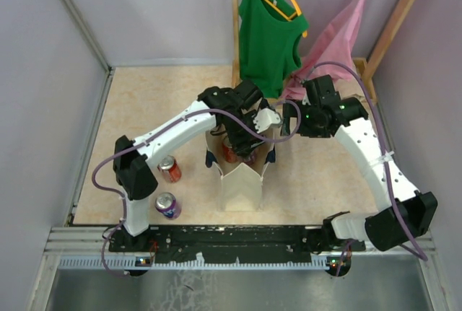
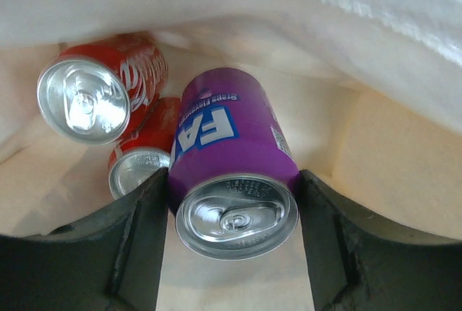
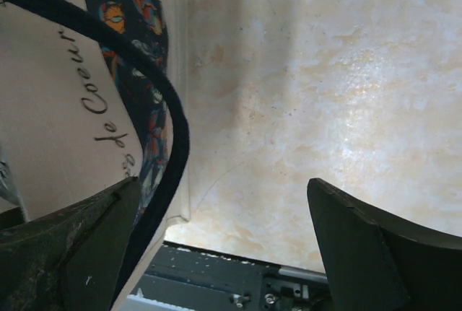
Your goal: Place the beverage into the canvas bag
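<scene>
The beige canvas bag point(image 1: 242, 181) stands open at the table's middle. My left gripper point(image 2: 234, 231) reaches down into its mouth and is shut on a purple can point(image 2: 231, 167), a finger touching each side. Two red cans point(image 2: 101, 94) lie on the bag's floor below it. In the top view the left gripper point(image 1: 245, 141) sits over the bag's far end. My right gripper point(image 3: 224, 239) is open and empty beside the bag's right wall point(image 3: 65, 109). The navy strap handle point(image 3: 170, 123) runs along its left finger. In the top view the right gripper point(image 1: 289, 120) is at the bag's far right corner.
A red can point(image 1: 170, 169) and a purple can point(image 1: 168, 205) stand on the table left of the bag. A green tank top point(image 1: 267, 29) and a pink garment point(image 1: 339, 37) hang from a wooden rack point(image 1: 234, 29) at the back. Walls close in both sides.
</scene>
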